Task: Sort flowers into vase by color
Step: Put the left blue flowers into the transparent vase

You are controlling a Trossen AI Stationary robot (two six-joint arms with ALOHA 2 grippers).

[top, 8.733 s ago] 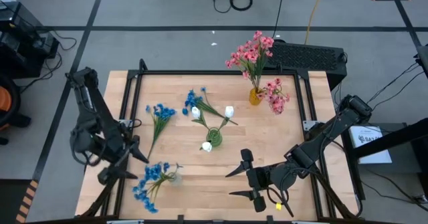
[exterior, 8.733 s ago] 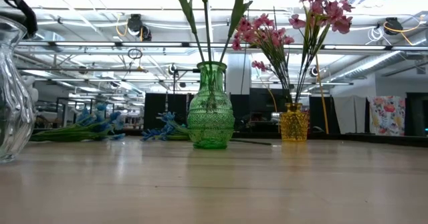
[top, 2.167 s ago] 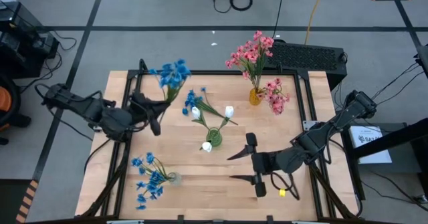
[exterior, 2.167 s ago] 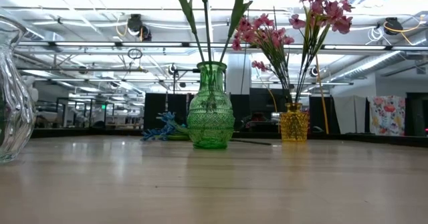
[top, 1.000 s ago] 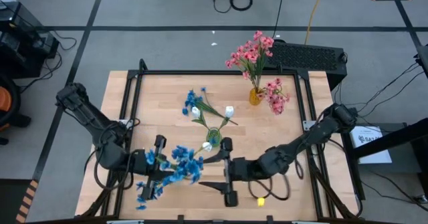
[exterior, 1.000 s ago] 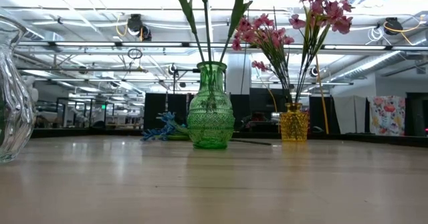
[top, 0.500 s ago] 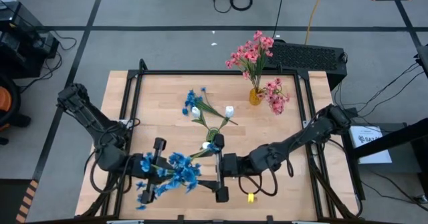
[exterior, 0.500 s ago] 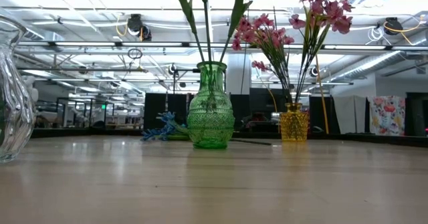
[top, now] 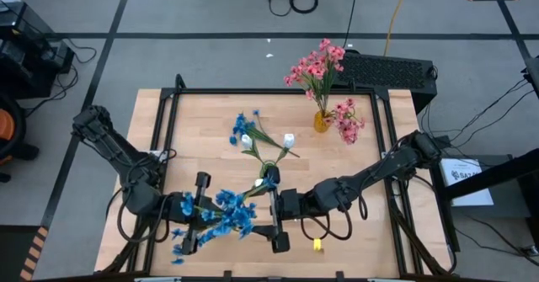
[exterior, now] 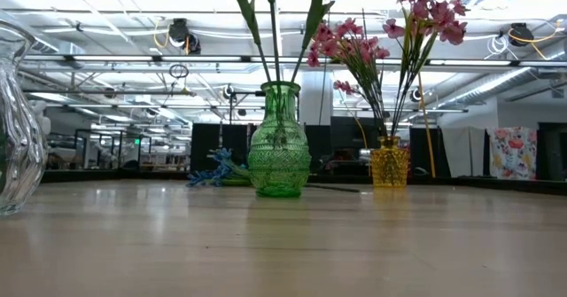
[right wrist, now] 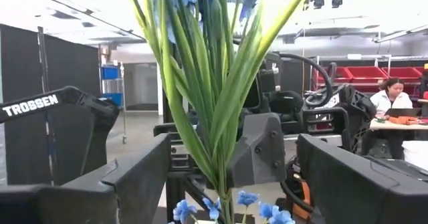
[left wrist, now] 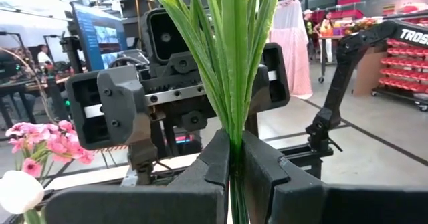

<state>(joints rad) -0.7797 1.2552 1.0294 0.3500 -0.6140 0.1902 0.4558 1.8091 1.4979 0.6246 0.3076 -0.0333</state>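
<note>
Along the near edge of the wooden table [top: 370, 147], we see both arms meeting at the left of centre. We note bare board to the right, past the right arm, and along the far left side inside the black frame [top: 253, 91] that borders the table.

The left gripper [top: 200, 212] is clamped on the green stems of a blue flower spray [top: 229, 212]. In the left wrist view its 2 fingers [left wrist: 217, 158] press together on the stem bundle [left wrist: 234, 63], with the leaves rising straight out of the grip. In the high view the blue blossoms lie just beside the right gripper.

The right gripper [top: 274, 208] faces the left one with its jaws set wide apart. In the right wrist view the same stems [right wrist: 217, 117] stand between its 2 fingers [right wrist: 134, 177], and we see clear gaps on both sides, so it touches nothing.

A second group of blue flowers [top: 181, 240] sits at the near left corner, where a clear glass vase [exterior: 18, 128] shows in the low view. The green vase [top: 269, 172] stands near the table centre, just beyond the 2 grippers, and holds white buds [top: 289, 139]. 1 blue spray [top: 240, 124] lies on the board just behind it. The yellow vase [top: 322, 120] stands near the far edge and holds pink flowers [top: 316, 67].
</note>
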